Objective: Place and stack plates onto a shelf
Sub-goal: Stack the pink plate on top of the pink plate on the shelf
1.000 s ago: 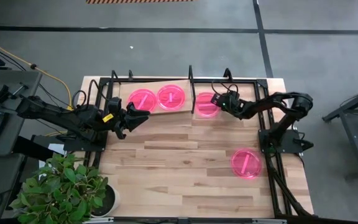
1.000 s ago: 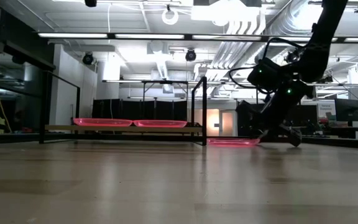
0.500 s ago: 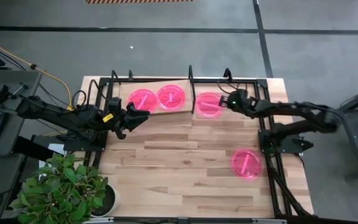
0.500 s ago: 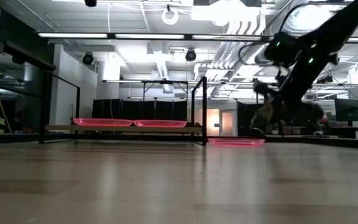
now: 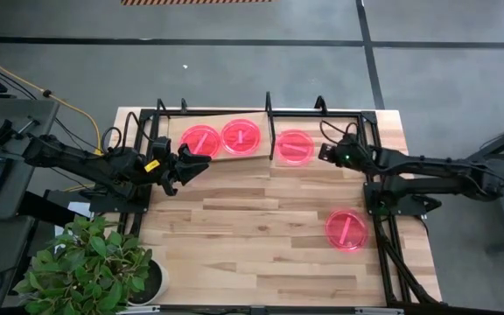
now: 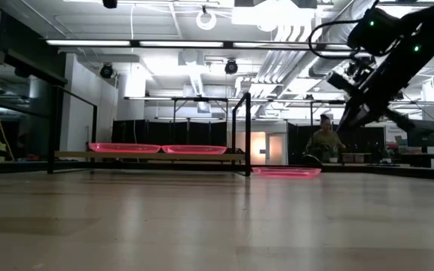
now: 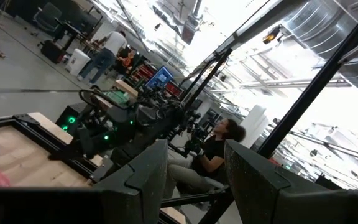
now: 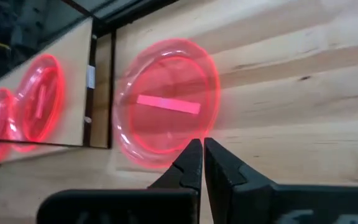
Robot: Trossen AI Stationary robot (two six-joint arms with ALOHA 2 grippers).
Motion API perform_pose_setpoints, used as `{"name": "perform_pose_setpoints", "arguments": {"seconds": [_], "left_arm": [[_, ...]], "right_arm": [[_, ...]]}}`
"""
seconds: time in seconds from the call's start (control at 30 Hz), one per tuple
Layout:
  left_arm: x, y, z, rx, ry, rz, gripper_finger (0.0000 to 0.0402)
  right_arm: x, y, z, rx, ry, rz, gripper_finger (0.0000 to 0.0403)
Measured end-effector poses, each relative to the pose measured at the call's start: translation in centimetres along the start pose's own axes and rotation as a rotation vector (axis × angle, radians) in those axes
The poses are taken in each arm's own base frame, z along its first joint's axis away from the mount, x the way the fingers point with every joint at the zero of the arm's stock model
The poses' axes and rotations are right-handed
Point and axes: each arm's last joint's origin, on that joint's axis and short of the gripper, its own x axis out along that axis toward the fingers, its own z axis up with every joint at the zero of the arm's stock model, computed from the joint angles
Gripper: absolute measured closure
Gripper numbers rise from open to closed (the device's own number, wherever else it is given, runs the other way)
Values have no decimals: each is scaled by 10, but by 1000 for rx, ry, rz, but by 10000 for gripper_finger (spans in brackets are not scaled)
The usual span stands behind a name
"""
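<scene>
Four round plates of glossy, see-through pink-red plastic show from above, each with a raised rim and a pale streak across its middle. Two sit side by side on the shelf (image 5: 217, 140), a flat board of light wood in a black tube frame at the upper middle of the high view: the left shelf plate (image 5: 200, 139) has its streak slanting, the right shelf plate (image 5: 241, 136) has its streak nearly upright in the frame. Just right of the shelf, on the striped butcher-block tabletop (image 5: 252, 236), lies a third plate (image 5: 294, 146) with its streak running roughly sideways; a fourth plate (image 5: 346, 229) lies well apart at lower right, streak slanted. In the low view the plates read only as thin pink slivers, and the fourth is cut off at the right edge. The right gripper (image 5: 325, 150) hangs just right of the third plate; its wrist view shows the two dark fingers pressed almost together, with nothing between them, in front of the plate's near rim. The left gripper (image 5: 191, 166) rests at the lower left corner of the shelf, fingers spread apart and holding nothing. Seated and standing people show blurred beyond the table in the left wrist view.
</scene>
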Motion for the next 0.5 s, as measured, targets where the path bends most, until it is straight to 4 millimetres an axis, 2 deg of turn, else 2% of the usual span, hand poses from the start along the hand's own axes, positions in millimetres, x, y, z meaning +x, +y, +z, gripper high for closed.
{"name": "perform_pose_setpoints", "arguments": {"seconds": [0.13,0.37,0.5], "left_arm": [[0,0,0,-3,0,0,252],[0,0,0,-13,0,0,252],[0,0,0,-17,0,0,252]], "right_arm": [[20,-6,-13,68,-4,26,373],[54,-15,-30,299,-2,26,265],[70,-14,-36,340,13,-26,229]]}}
